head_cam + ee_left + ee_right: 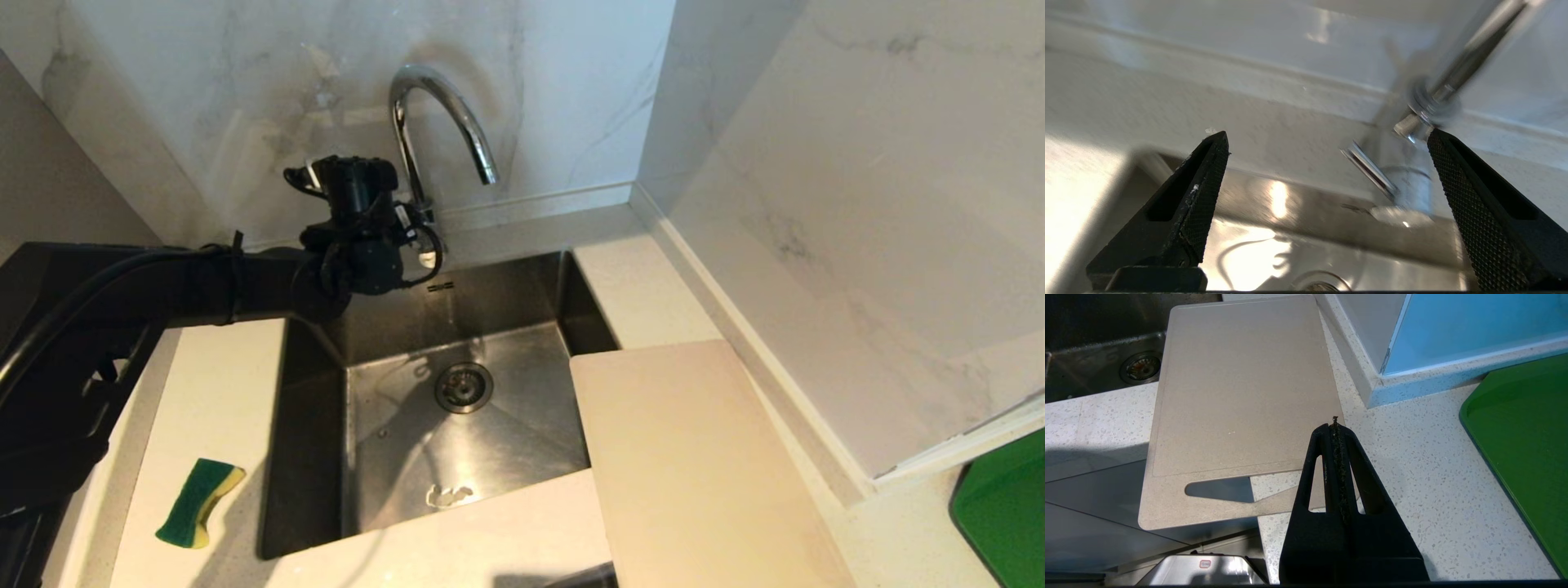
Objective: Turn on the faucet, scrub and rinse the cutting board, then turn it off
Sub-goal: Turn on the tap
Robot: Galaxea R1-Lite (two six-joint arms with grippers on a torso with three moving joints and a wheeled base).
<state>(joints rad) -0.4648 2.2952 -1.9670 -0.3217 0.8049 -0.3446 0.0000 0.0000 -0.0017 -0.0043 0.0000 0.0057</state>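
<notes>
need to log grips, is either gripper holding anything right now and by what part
Nothing is held. The left gripper is open by the faucet, jaws apart. The right gripper is shut on nothing above the cutting board.

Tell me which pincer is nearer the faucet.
Left. The left pincer is open right at the faucet base, its lever between the fingers. The right pincer is shut, parked over the cutting board, away from the faucet.

White speckled countertop [220, 384] wraps a steel sink [457, 408] at frame centre; green-and-yellow sponge [198, 502] lies on it lower left; pale cutting board [702, 465] lies flat lower right, its left edge overhanging the basin; dark green tray [1008, 510] at far right edge; chrome faucet [433, 122] stands upper centre, behind the sink.
</notes>
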